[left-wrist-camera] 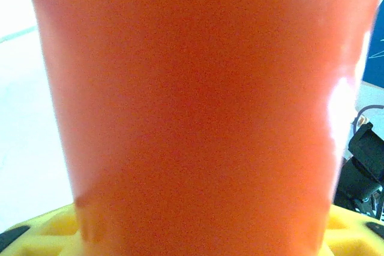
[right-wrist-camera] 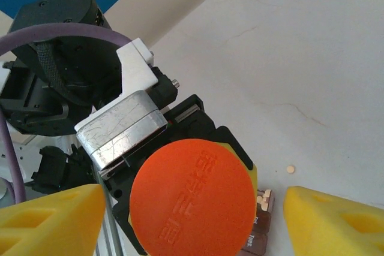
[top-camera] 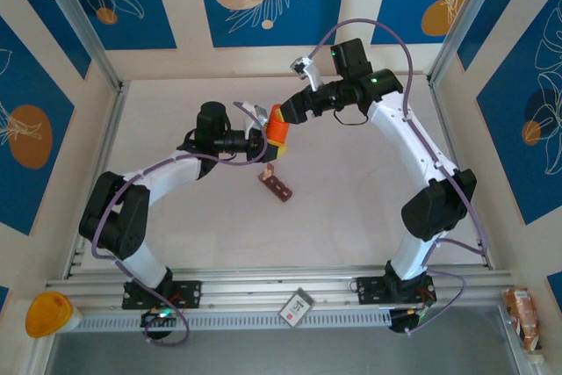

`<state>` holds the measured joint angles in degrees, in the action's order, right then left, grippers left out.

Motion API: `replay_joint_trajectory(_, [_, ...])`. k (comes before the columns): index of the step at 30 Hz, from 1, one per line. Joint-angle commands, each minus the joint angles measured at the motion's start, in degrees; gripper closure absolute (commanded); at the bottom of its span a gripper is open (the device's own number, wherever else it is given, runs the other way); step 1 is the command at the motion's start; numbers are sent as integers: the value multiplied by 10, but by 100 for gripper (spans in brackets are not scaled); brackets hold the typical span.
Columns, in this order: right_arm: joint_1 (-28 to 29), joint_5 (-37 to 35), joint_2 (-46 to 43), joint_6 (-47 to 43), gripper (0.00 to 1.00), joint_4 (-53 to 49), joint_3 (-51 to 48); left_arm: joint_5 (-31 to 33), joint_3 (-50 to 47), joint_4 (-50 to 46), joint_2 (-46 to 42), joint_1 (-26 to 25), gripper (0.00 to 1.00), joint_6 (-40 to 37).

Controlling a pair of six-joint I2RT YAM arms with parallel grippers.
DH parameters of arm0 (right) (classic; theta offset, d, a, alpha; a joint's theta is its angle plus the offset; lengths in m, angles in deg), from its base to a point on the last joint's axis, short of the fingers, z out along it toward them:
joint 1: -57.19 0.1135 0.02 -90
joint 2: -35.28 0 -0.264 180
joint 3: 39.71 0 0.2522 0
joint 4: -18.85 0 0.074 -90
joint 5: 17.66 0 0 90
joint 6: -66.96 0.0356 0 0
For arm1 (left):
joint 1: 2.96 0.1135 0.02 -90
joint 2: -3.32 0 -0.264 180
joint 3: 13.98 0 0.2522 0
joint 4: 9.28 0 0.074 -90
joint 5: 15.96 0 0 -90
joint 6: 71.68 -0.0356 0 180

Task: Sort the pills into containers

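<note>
The left gripper [left-wrist-camera: 198, 235] is clamped on the bottle [top-camera: 277, 129]. The right gripper [right-wrist-camera: 192, 214] stands apart around its orange end, not touching. The containers [top-camera: 277, 186] lie below, near the middle of the table [top-camera: 351, 217]. A skewed squeeze from the right could twist the bottle loose, scattering more like the stray pill [right-wrist-camera: 290, 169] beside them.

Bright, even light falls from above. The pale table [top-camera: 351, 217] carries only faint, soft shadows beneath the arms, and the overhead view is sharp. The left wrist view is grainy and out of focus: the orange bottle [left-wrist-camera: 198, 112] is a blur with a white glare streak down its right side. In the right wrist view the orange lid [right-wrist-camera: 192, 199] is crisp, while the yellow fingertips [right-wrist-camera: 54, 220] of the right hand [right-wrist-camera: 195, 223] look slightly soft.
</note>
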<state>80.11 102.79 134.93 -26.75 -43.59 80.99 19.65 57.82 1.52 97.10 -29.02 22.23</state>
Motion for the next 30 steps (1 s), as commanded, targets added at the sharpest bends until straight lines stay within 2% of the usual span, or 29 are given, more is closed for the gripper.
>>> replay_joint_trajectory(1, [2, 12, 7, -13, 26, -22, 20, -25, 19, 1, -14, -1, 100, -14])
replay_joint_trajectory(5, [4, 14, 12, -14, 35, -29, 21, -26, 20, 1, -14, -2, 100, -14])
replay_joint_trajectory(7, [5, 14, 13, -16, 44, -33, 19, -25, 21, -1, -14, -2, 100, -14])
replay_joint_trajectory(10, [10, 6, 10, -12, 52, -29, 10, -24, 22, 0, -15, -2, 100, -14])
replay_joint_trajectory(15, [25, -51, -1, 37, 54, -6, -22, 6, 22, 10, -21, -2, 100, -9])
replay_joint_trajectory(23, [63, -174, -24, 173, 55, 70, -109, 113, -3, 68, -46, -16, 100, -25])
replay_joint_trajectory(25, [73, -190, -25, 194, 55, 87, -125, 134, -10, 76, -51, -23, 100, -34])
replay_joint_trajectory(30, [80, -204, -22, 217, 55, 104, -139, 139, -14, 79, -48, -26, 100, -35])
